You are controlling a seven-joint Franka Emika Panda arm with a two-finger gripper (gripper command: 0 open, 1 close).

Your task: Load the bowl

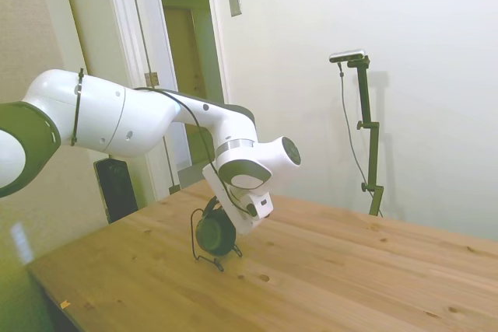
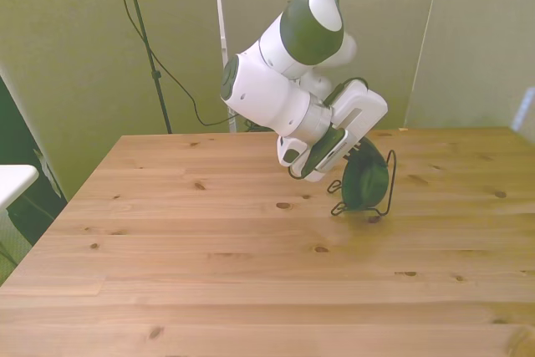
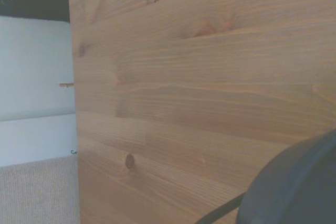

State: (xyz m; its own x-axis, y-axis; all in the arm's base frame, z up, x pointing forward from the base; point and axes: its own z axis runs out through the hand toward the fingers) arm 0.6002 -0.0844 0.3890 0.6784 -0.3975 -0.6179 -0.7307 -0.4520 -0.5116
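The dark green bowl (image 2: 369,180) stands on its edge inside the thin black wire rack (image 2: 391,175), right of the table's middle in the front view. From the side, the bowl (image 1: 213,232) shows as a dark disc leaning in the rack (image 1: 194,232). My gripper (image 2: 344,163) is tilted down and sits right against the bowl's upper side, on the front view's left of it. The gripper (image 1: 236,227) partly covers the bowl from the side. A dark curved piece of the bowl (image 3: 299,187) and one wire of the rack (image 3: 220,213) show in the wrist view.
The wooden table (image 2: 209,273) stretches wide toward the front view's left and toward the camera. A doorway (image 1: 187,44) and a dark box (image 1: 117,186) stand beyond the table's far edge in the side view. The wrist view shows the table's edge (image 3: 74,129) with floor beyond.
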